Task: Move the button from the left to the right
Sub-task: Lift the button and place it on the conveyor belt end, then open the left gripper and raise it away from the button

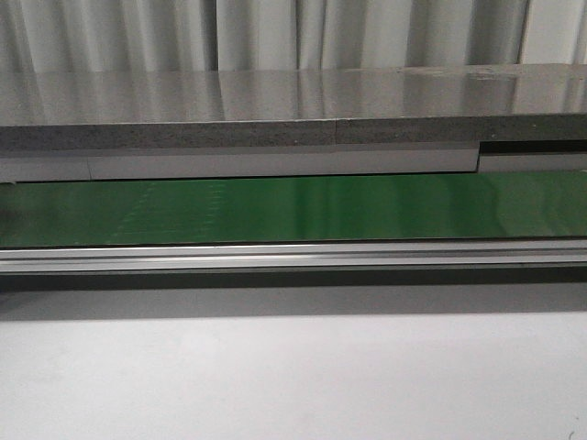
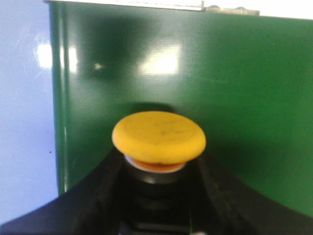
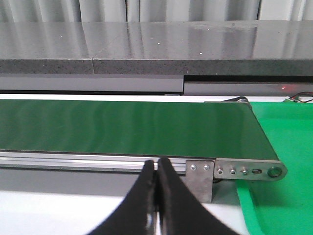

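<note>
A long green conveyor belt (image 1: 293, 209) runs across the front view, framed by an aluminium rail (image 1: 293, 255) on its near edge and a grey stone-like shelf (image 1: 275, 96) behind it, with the pale bench (image 1: 275, 376) spreading in front. Neither arm shows in that view.

In the right wrist view the belt ends at a metal roller bracket (image 3: 244, 171), and a bright green tray or mat (image 3: 288, 161) lies just past it, likely where arriving parts are meant to be collected. The right gripper (image 3: 157, 169) hangs in front of the rail with its jaws clenched together on nothing, probably parked while waiting for the part to travel over.

In the left wrist view the left gripper (image 2: 156, 196) holds the button (image 2: 159, 137) above the belt near its edge: the jaws are grasping the dark body on both sides, leaving the yellow cap free on top. Gripping the boxy body rather than the rounded cap seems the steadier choice. Whether the button's base touches the belt cannot be told.
</note>
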`<state>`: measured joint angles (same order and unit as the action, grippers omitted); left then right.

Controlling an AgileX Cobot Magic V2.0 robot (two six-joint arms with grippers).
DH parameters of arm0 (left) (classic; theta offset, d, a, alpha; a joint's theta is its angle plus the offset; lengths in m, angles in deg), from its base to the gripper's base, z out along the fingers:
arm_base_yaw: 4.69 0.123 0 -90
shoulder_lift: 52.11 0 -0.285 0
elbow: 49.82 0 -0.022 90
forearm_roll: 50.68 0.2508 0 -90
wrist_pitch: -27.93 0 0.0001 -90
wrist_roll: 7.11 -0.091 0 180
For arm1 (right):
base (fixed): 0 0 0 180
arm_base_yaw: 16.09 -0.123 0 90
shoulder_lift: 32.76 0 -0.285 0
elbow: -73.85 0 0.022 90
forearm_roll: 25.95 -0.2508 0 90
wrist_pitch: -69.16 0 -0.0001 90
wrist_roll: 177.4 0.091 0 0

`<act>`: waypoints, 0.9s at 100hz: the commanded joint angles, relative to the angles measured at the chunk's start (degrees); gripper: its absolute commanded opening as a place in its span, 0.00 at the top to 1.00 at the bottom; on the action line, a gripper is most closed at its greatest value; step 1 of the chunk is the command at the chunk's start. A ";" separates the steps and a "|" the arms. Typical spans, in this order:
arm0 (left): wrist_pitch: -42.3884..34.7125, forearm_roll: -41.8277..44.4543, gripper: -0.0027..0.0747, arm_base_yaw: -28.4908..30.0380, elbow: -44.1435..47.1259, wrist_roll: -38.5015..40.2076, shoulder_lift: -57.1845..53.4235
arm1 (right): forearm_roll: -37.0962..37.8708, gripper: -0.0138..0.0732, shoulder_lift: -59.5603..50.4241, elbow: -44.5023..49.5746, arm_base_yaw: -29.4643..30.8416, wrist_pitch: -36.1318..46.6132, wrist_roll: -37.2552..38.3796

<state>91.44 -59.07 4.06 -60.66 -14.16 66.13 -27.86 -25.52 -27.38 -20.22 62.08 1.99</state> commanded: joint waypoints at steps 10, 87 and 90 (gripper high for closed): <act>0.17 -2.05 0.34 -0.27 -1.73 -0.16 -3.09 | -0.24 0.92 -1.14 -0.82 0.06 4.91 -0.13; 0.32 -8.99 0.19 -0.40 -0.94 -3.74 -14.87 | -0.24 0.92 -1.14 -0.82 0.06 4.91 -0.13; -0.42 -8.99 0.19 -0.62 -0.28 -4.16 -16.19 | -0.24 0.92 -1.14 -0.82 0.06 4.91 -0.13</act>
<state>93.10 -65.40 3.97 -60.42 -16.94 55.65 -27.86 -25.52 -27.38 -20.22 62.08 1.99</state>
